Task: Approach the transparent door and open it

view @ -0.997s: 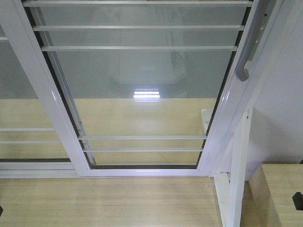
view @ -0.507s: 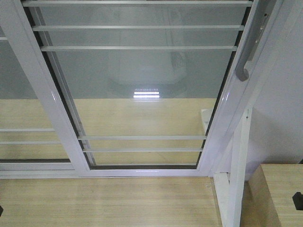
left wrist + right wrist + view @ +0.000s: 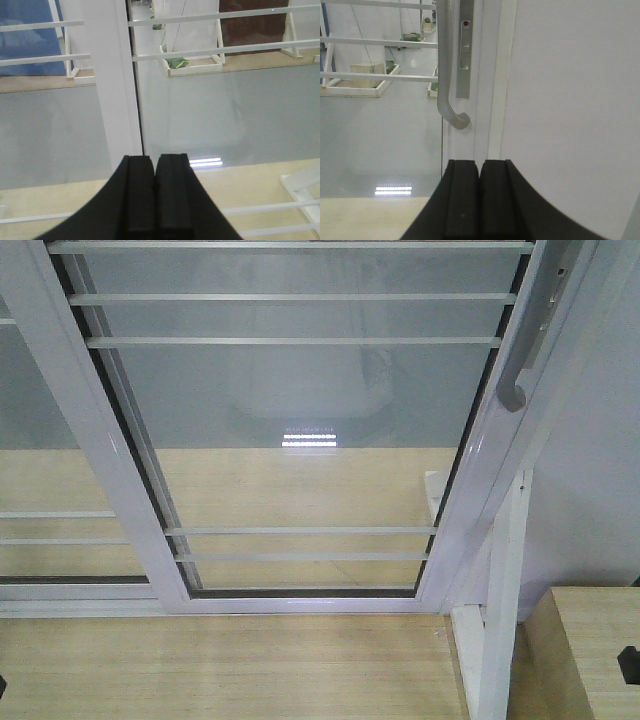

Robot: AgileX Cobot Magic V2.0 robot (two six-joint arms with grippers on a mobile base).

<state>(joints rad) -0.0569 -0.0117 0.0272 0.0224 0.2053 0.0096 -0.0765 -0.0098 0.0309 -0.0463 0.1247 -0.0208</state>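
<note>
The transparent door (image 3: 300, 420) fills the front view: a white-framed glass panel with thin horizontal white bars. Its curved silver handle (image 3: 518, 370) hangs on the right stile. In the right wrist view the handle (image 3: 445, 75) curls just above and slightly left of my right gripper (image 3: 479, 162), which is shut and empty, apart from it. A narrow lock plate (image 3: 464, 50) sits beside the handle. My left gripper (image 3: 154, 157) is shut and empty, facing a white frame stile (image 3: 112, 75) between glass panes. Neither gripper shows in the front view.
A second white-framed glass panel (image 3: 40, 480) without a handle overlaps on the left. A white wall (image 3: 600, 470) stands right of the door. A white post (image 3: 500, 620) and a light wooden block (image 3: 590, 650) stand at the lower right. Wooden floor (image 3: 230, 670) lies before the door's bottom rail.
The view has not shifted; the handle sits in the same place in the front view and the light reflection is just as bright. Both grippers' earlier state is not shown.
</note>
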